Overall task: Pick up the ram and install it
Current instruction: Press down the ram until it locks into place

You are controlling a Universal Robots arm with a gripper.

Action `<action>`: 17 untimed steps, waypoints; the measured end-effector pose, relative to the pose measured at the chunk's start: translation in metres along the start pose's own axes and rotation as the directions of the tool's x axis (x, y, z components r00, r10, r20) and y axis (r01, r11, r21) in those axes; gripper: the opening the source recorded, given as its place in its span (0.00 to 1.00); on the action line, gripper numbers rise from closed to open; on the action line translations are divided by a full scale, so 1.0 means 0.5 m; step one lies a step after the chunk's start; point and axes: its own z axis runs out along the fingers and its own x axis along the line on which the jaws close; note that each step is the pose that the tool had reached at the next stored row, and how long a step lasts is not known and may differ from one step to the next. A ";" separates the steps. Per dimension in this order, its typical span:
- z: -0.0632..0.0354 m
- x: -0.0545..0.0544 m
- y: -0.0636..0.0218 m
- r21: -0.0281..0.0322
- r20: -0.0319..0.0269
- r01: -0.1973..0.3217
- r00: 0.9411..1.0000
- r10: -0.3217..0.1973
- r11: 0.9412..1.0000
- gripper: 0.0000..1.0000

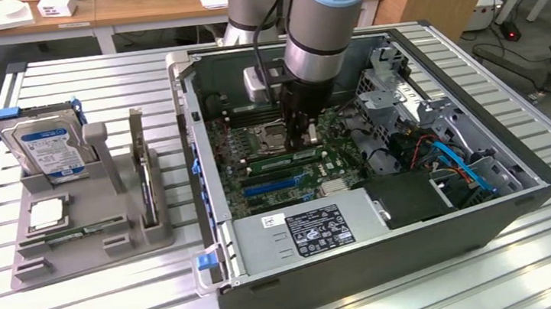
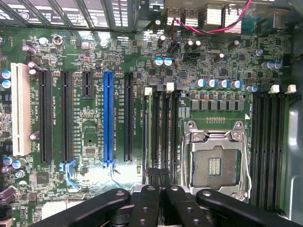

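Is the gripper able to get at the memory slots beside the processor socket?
Probably yes. The case is open, the shut gripper hangs inside above the motherboard, and the memory slots lie uncovered close by.

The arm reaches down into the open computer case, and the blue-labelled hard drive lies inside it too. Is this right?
Not quite. The exterior view shows the hard drive outside the computer case, standing in the grey holder on the table; the arm does reach in.
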 end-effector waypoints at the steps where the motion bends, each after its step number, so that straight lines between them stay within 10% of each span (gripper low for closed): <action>1: 0.000 0.001 0.000 0.000 0.001 0.000 1.000 0.000 1.000 0.09; 17: -0.001 0.007 0.000 0.000 0.004 0.000 1.000 0.000 1.000 0.09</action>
